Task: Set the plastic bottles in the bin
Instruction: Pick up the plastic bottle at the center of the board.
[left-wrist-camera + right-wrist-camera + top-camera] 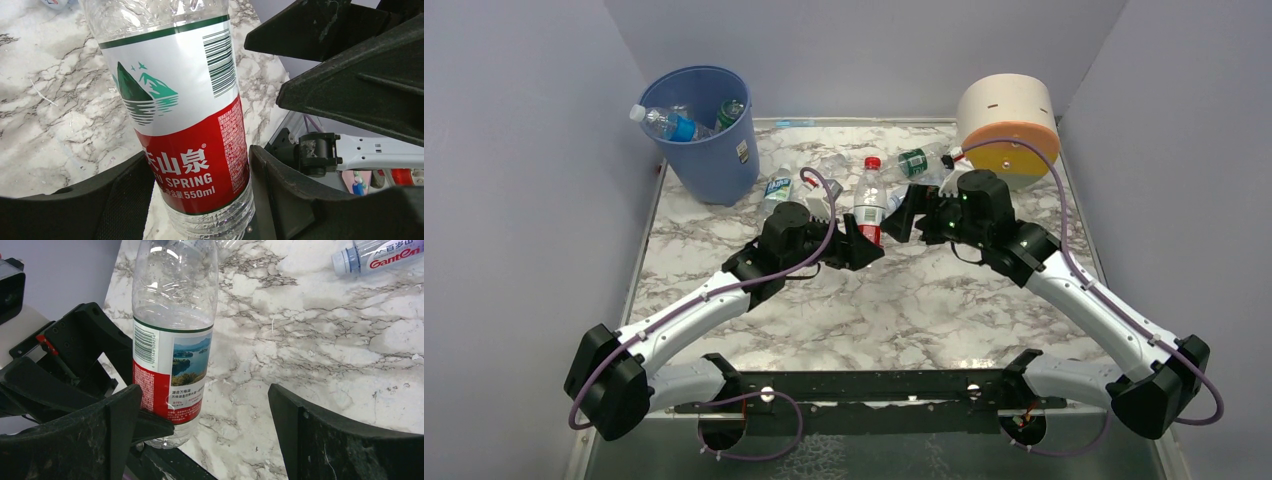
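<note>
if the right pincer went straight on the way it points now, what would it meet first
Most likely the red-label bottle held upright by the left pincer: it sits just ahead of the open right pincer, off toward one finger. Exact depth is unclear.

The centre bottle [868,205] has a white and red label and a red cap. The upper-left bin [714,160] is blue. The table [944,290] is white marble with grey veins.

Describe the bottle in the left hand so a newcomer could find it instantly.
On the marble table, look midway between the blue bin and the cream drum. There the left hand grips one bottle. It alone is upright, with a red cap and red-and-white label; its neighbours lie flat.
</note>
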### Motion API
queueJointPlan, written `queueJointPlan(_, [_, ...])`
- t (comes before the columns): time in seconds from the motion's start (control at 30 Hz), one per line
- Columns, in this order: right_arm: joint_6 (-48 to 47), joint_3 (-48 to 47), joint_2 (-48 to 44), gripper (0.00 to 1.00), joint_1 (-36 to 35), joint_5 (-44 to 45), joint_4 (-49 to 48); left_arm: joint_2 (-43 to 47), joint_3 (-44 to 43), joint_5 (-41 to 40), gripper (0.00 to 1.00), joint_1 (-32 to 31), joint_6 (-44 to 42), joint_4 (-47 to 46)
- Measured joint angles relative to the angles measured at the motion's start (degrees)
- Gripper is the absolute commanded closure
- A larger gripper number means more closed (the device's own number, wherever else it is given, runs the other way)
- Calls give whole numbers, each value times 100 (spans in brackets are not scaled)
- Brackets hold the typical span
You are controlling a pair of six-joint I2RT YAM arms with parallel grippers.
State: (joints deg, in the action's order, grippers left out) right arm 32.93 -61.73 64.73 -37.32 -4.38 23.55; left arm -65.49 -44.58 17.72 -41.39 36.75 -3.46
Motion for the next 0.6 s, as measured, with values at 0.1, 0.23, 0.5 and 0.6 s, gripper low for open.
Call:
queueJointPlan(0.1, [0, -2, 52, 1, 0, -2, -2, -11, 0, 0, 33, 0, -2, 0])
queueJointPlan(0.23, [0, 0, 107, 0, 0, -2, -2, -68, -90, -4, 33, 0, -17, 17])
queueJointPlan(0.5, [9, -2, 109, 0, 26, 0, -212, -529, -1047, -136, 32, 13, -262, 566])
queueJointPlan(0.6, [24, 0, 105, 0, 96, 101, -358, -815, -1591, -229, 31, 20, -485, 1038])
